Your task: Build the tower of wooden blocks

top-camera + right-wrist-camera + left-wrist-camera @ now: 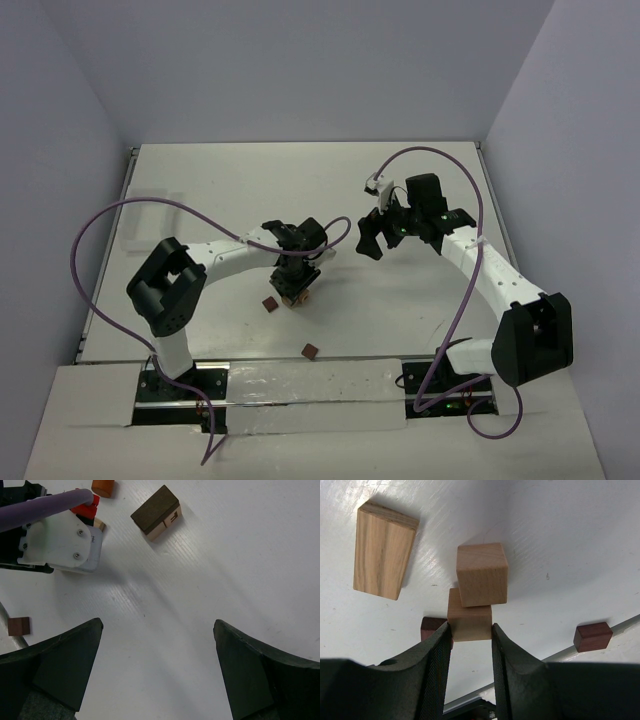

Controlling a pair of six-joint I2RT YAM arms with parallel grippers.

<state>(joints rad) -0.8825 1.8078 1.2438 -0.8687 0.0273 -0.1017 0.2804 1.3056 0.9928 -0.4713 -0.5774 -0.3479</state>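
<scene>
My left gripper (295, 290) (470, 627) is shut on a light tan wooden cube (469, 621), low over the table. A second tan cube (482, 574) touches it and overlaps its far edge; I cannot tell whether they are stacked. A tan bar (383, 550) lies to the left. One reddish-brown block (431, 626) (269, 303) sits by the left finger and another (592, 636) (310, 350) lies near the front edge. No taller tower shows. My right gripper (370, 236) (157, 625) is open and empty above bare table.
In the right wrist view a dark brown bar (156, 511) with a tan underside lies ahead, an orange-brown round piece (102, 486) sits at the top edge, and the left arm's white wrist (62, 540) and purple cable are close by. The table's metal front edge (600, 645) is near.
</scene>
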